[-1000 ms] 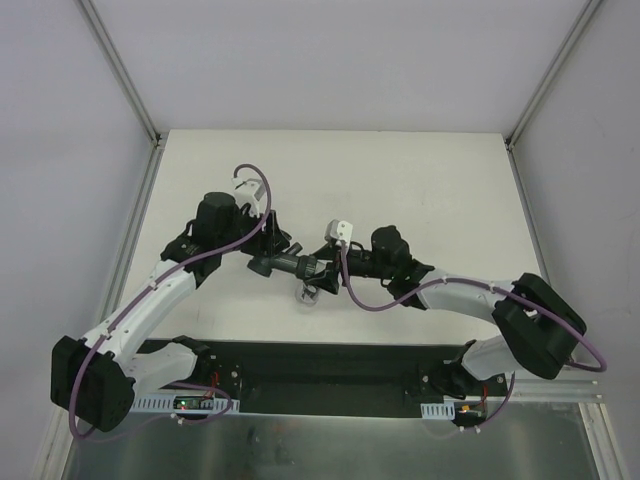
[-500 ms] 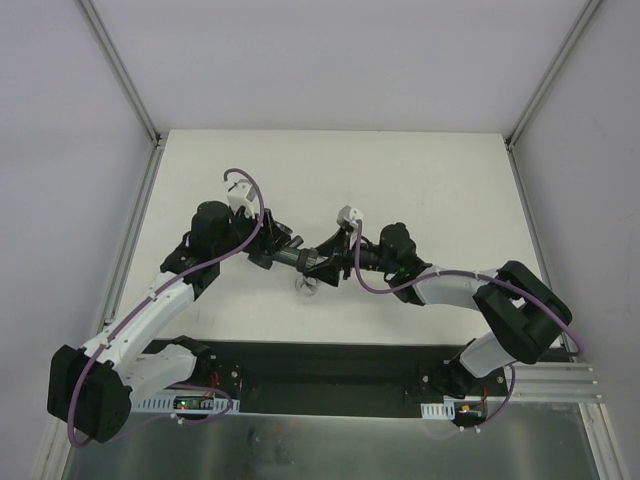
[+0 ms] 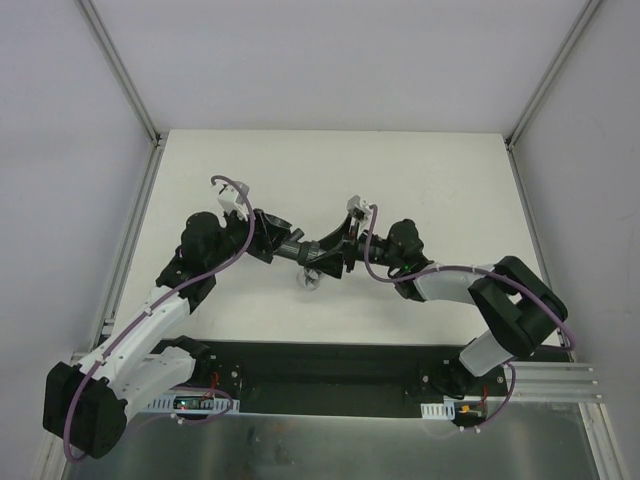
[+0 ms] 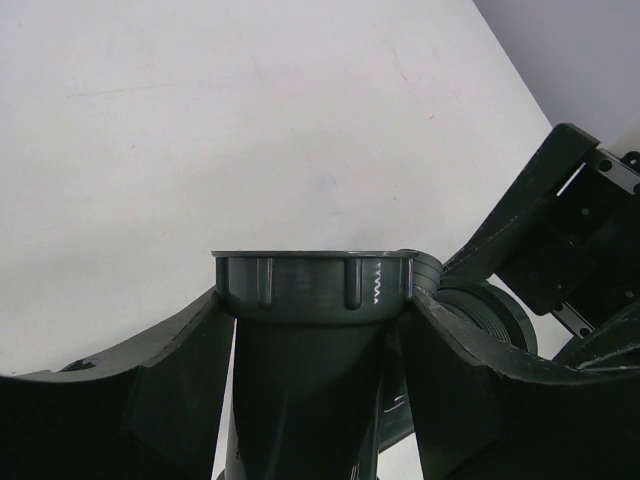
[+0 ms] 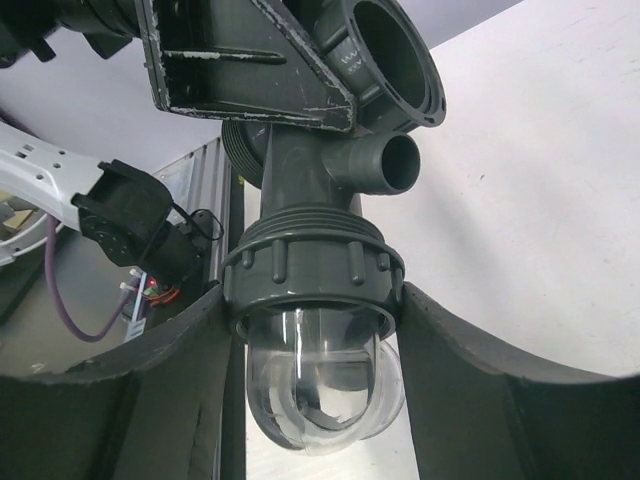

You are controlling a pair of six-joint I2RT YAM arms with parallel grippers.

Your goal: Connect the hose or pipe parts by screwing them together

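the left gripper is clamping the pipe fitting, its fingers pressing on either side of the ribbed socket at one end of the fitting. the right gripper is clamping the fitting's other end, its fingers squeezing the ribbed collar there from both sides. a clear dome is sitting in that collar and is bulging out past it, towards the right wrist camera. a short side branch is sticking out from the fitting's stem just beyond the collar, and past that the wide open socket is showing, with the left gripper's finger lying across it.

from above, the fitting is hanging dark grey and roughly level between the two grippers, over the white table. a small pale piece is showing just on the near side of the fitting; i cannot tell whether it is touching the fitting or lying on the table. both arms are reaching in towards the fitting, one from each side.
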